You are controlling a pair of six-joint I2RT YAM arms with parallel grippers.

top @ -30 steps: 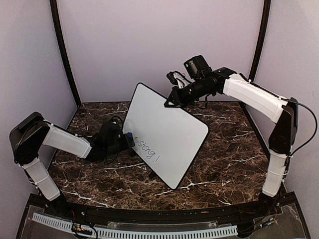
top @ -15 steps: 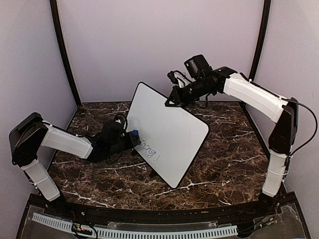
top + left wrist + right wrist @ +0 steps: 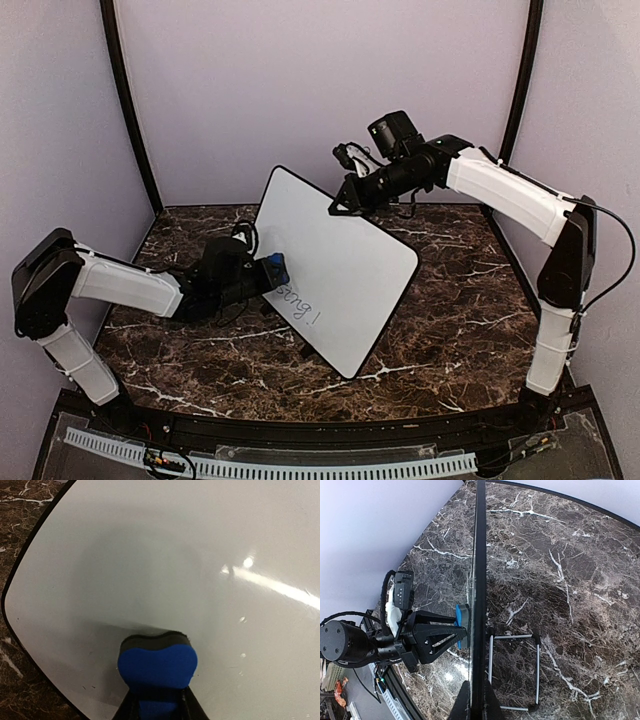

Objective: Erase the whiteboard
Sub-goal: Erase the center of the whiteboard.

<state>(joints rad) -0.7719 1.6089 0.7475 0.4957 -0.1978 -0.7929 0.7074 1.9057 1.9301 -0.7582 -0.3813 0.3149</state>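
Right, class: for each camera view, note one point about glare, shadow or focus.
Left wrist: a bright glare streak crosses the whiteboard, and a soft grey shadow lies above the blue eraser. Right wrist: the board's near edge is blurred. Top external: even light, sharp, no glare.

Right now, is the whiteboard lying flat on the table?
No, the whiteboard stands tilted up, with the right end effector gripping its upper edge.

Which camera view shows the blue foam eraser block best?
The left wrist view: the blue eraser block sits large and sharp, against the flat white whiteboard. The top view shows only a small blue spot; the right wrist view, a thin blue sliver beside the board's edge.
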